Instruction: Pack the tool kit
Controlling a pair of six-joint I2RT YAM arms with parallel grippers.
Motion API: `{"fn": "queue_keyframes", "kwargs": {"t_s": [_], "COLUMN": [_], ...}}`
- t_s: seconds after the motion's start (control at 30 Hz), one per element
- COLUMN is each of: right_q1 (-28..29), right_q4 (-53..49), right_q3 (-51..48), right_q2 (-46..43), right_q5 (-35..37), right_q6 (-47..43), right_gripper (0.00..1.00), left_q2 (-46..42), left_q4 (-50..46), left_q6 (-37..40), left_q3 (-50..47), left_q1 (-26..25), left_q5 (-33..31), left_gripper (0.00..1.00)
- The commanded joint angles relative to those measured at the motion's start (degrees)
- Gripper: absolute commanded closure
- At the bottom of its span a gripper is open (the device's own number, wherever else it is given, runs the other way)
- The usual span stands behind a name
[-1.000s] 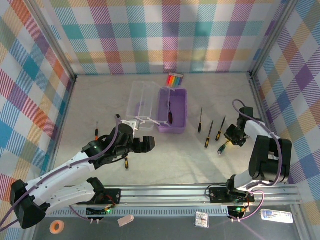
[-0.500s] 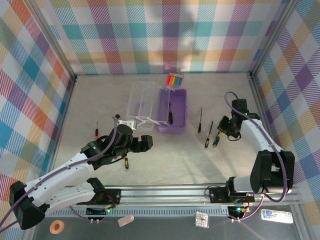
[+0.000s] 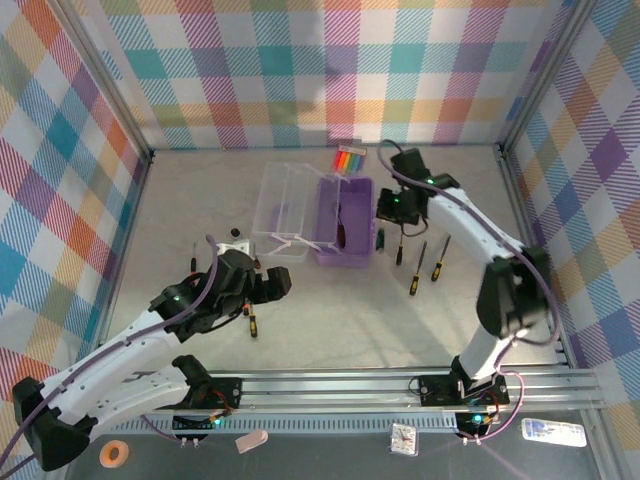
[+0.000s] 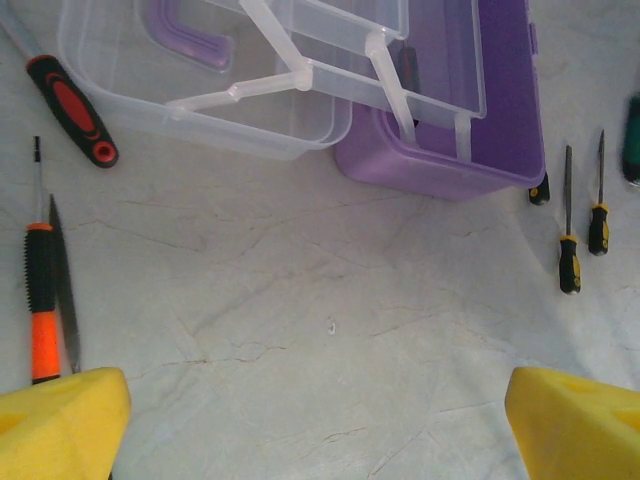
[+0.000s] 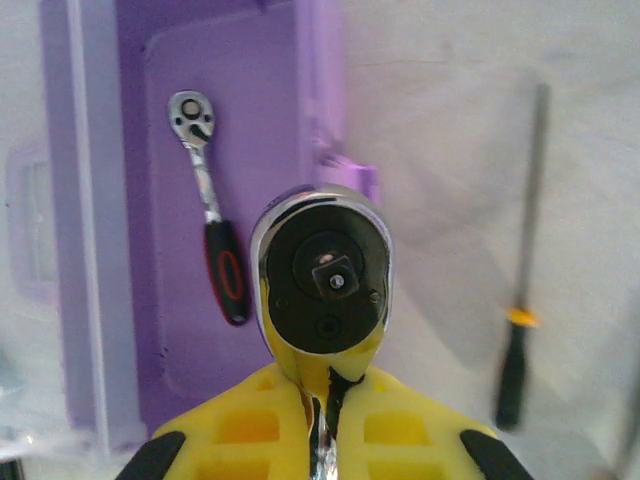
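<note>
The pale, marble-veined table (image 3: 330, 320) carries the tool kit (image 3: 345, 222) near its middle, lying open: a smooth, boxy purple base (image 5: 130, 120) with its clear plastic lid (image 3: 285, 210) flung out flat to the left, and a purple handle showing through the lid. The right claw (image 3: 385, 205) hangs at the base's right rim, just above it, its yellow ribbed fingers (image 5: 255, 425) clamped on a ratchet (image 5: 322, 275) whose round chrome head with a black face sits over that edge. The left claw (image 3: 280, 283) stands wide open on the near side of the kit, apart from it, its foam-yellow pads (image 4: 60, 425) spread over bare table. Inside the base lies a second ratchet (image 5: 212, 225), slim, with a chrome shaft and a black-and-red grip. Three thin screwdrivers (image 3: 418, 268) lie just right of the kit, and an orange-and-black screwdriver (image 4: 40, 300) lies by the left claw.
</note>
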Motion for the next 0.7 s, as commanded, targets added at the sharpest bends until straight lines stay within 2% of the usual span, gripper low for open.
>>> {"fn": "queue_keyframes", "kwargs": {"t_s": [0.0, 0.2, 0.33, 0.67], "right_q1": [2.1, 2.6, 2.7, 2.7], "right_q4": [1.0, -1.3, -2.2, -1.7], "right_q3": [9.0, 21.5, 26.2, 28.4], "right_q2": [7.5, 21.1, 26.6, 31.5], "right_q5": [-0.9, -1.9, -3.6, -2.9], "right_q6": [-0.8, -0.8, -0.8, 1.2], "right_gripper": [0.90, 0.90, 0.90, 0.87], "left_q2": [-2.8, -7.9, -9.5, -9.0], "left_q4": [-4.6, -8.6, -10.0, -9.3], "left_q6": [-1.5, -2.6, -3.1, -3.4], "left_q3": [-0.1, 0.2, 0.5, 0.6], "left_q1": [0.6, 0.7, 0.6, 0.7], "left_q5": [-1.9, -3.5, -4.2, -3.4], "left_gripper": [0.04, 0.03, 0.03, 0.03]}}
